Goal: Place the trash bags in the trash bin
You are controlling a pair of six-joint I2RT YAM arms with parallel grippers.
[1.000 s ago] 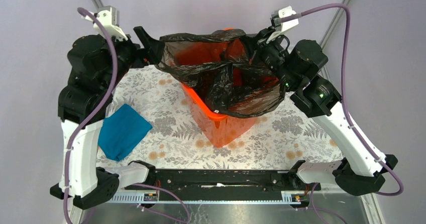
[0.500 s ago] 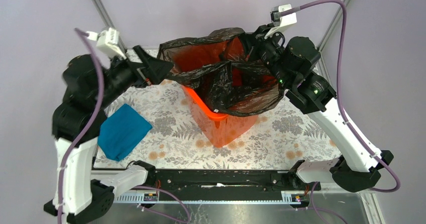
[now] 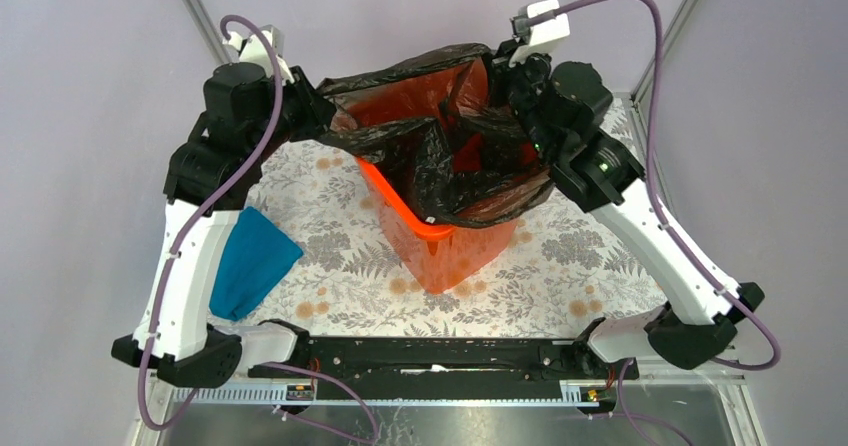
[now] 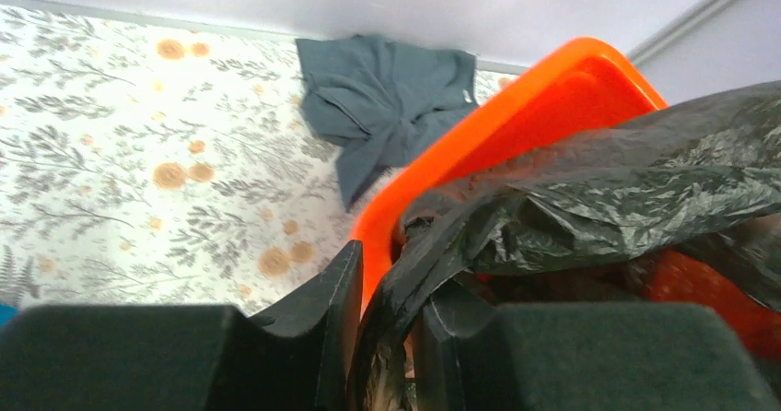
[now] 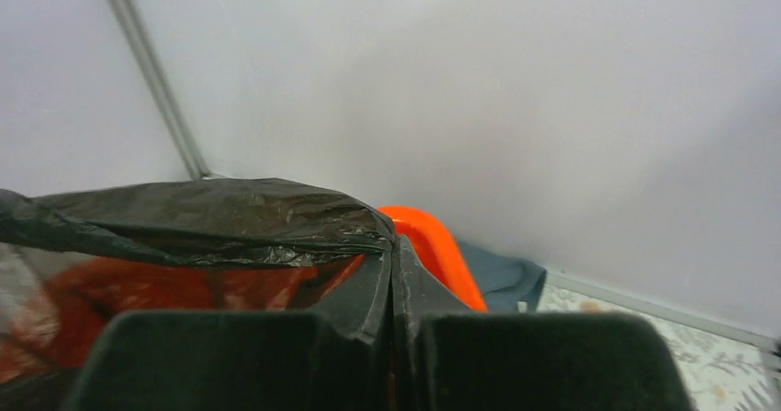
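The orange trash bin (image 3: 450, 251) stands mid-table. The black trash bag (image 3: 440, 161) is spread over its mouth and hangs partly inside. My left gripper (image 3: 325, 116) is at the bin's far-left rim. In the left wrist view, a bunched fold of the bag (image 4: 626, 199) sits between its jaws (image 4: 396, 273), next to the orange rim (image 4: 516, 116). My right gripper (image 3: 497, 76) holds the far-right edge up. In the right wrist view its jaws (image 5: 394, 254) pinch the thin bag edge (image 5: 203, 213) above the rim (image 5: 433, 245).
A teal-blue cloth (image 3: 250, 261) lies on the floral tablecloth at the left, beside the left arm. A grey-blue cloth (image 4: 387, 107) lies behind the bin near the back wall. Metal frame posts rise at the table's back corners.
My left gripper, open at the bag's far-left corner before, has moved down and is closing on the bag's edge. My right gripper has moved its edge slightly back.
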